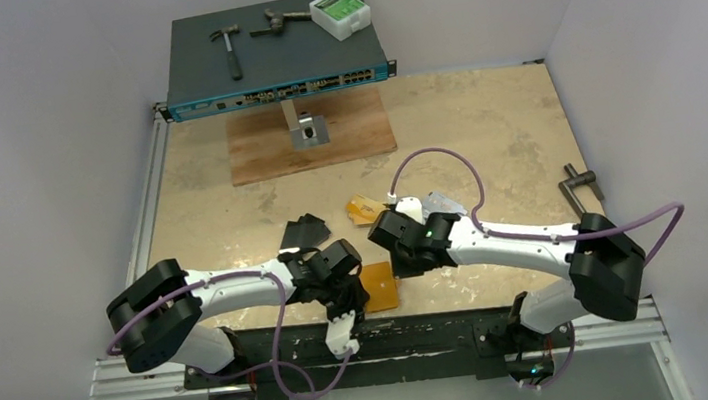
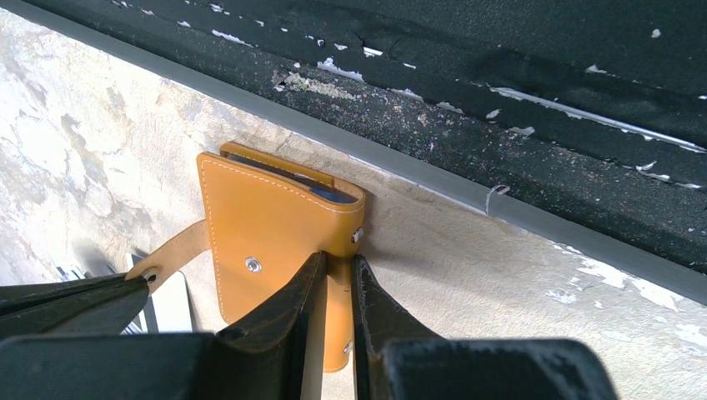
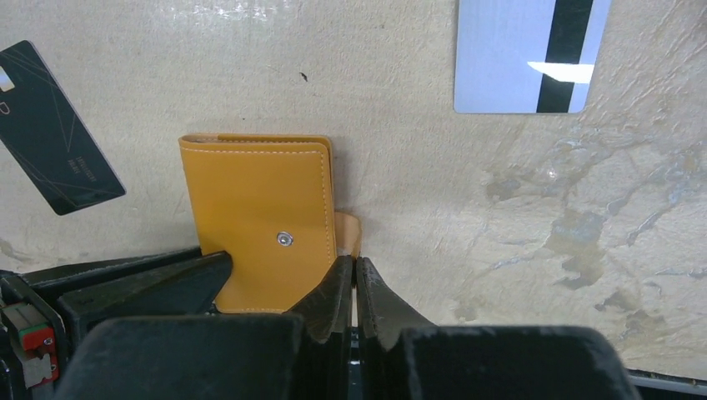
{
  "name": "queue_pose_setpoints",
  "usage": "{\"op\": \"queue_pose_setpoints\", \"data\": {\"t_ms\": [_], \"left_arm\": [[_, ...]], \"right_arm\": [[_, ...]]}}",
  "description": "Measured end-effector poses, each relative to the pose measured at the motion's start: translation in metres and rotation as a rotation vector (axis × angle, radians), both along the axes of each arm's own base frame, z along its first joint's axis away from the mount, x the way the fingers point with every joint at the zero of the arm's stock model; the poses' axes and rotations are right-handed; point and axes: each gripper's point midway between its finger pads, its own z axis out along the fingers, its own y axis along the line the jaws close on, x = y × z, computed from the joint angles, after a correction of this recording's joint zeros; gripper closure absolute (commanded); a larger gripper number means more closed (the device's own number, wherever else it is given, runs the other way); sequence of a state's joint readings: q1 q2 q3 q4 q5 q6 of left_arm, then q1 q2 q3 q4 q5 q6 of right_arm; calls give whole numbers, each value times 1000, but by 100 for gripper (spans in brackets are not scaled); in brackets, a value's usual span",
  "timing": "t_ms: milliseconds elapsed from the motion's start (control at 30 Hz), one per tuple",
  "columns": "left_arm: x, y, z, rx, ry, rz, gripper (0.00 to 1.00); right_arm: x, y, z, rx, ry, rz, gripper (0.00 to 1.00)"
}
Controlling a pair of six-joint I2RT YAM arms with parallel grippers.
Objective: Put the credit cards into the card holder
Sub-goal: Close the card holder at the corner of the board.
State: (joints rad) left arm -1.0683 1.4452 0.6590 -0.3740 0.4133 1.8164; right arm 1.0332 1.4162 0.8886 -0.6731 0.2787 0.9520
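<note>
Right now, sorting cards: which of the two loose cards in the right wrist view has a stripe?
The silvery-white card at top right, crossed by a dark stripe; the black card has none.

left arm (image 1: 239, 286): is showing white link shells between bulky black joint housings, lower left of the frame.
right arm (image 1: 520, 236): is carrying the same white shells and black joints, lower right; a green light (image 1: 428, 235) is glowing at its wrist.
cables (image 1: 435, 149): purple leads are looping off both arms.
left gripper (image 2: 333, 265): is showing matte black wedge fingers.
right gripper (image 3: 352, 268): is showing matching black fingers; a red block (image 3: 29, 329) is sitting at lower left.
</note>
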Motion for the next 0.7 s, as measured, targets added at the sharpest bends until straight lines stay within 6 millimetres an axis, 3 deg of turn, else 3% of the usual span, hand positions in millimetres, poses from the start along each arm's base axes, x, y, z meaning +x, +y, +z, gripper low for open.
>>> {"op": "queue_pose_setpoints", "data": {"t_ms": [500,700], "left_arm": [[0,0,0,6,-1,11,92],[0,0,0,7,-3,12,92]], "right_arm": [[-13,-17,-6,41,1,-37,100],[-17,-1,4,206,-19,-16,100]]}}
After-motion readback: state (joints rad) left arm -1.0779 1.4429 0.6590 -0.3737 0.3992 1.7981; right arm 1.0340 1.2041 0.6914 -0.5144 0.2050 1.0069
